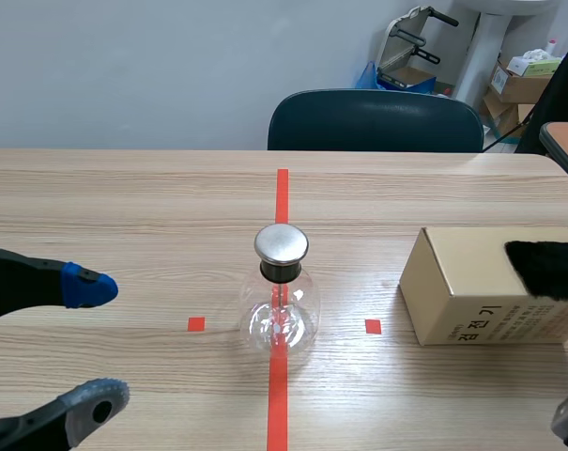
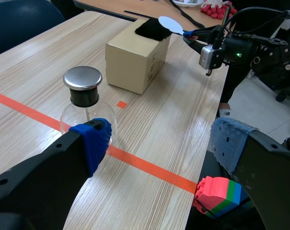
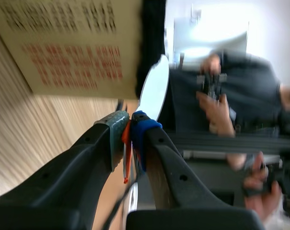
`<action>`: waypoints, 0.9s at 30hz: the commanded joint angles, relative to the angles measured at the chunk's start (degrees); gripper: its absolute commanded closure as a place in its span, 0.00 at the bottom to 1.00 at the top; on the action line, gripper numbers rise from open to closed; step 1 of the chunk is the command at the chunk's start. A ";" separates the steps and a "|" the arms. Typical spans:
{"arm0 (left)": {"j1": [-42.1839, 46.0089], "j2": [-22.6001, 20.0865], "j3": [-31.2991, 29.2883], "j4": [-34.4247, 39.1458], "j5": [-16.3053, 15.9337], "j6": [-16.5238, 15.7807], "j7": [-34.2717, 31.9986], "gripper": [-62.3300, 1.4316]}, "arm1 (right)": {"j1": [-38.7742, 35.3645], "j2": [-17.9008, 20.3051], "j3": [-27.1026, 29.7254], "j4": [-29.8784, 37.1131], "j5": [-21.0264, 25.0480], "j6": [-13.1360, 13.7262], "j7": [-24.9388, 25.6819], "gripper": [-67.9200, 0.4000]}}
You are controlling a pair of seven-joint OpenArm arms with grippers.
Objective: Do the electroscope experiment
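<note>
pinching a white disc wand (image 3: 153, 90), right hand (image 3: 131, 127), only in wrist views

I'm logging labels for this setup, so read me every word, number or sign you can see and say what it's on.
Cardboard box, side face: large dark print, not legible.
Same box, in the right wrist view: black and red rows of print, too blurred to read.
Glass flask and the white disc in the right gripper: no writing visible.
</note>
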 commanded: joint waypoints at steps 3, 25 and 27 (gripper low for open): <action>0.00 0.28 -0.22 1.18 -0.13 -0.37 -0.92 0.26 | 0.55 0.52 -0.48 0.55 -0.76 -2.67 12.35 0.98; 0.00 0.31 -0.22 1.18 -0.15 -0.39 -0.74 0.26 | 0.85 1.11 -1.46 0.70 -0.52 -2.05 -4.46 0.98; 0.00 0.31 -0.22 1.18 -0.15 -0.39 -0.74 0.26 | 1.01 1.09 -1.70 0.70 -1.14 -2.08 1.16 0.98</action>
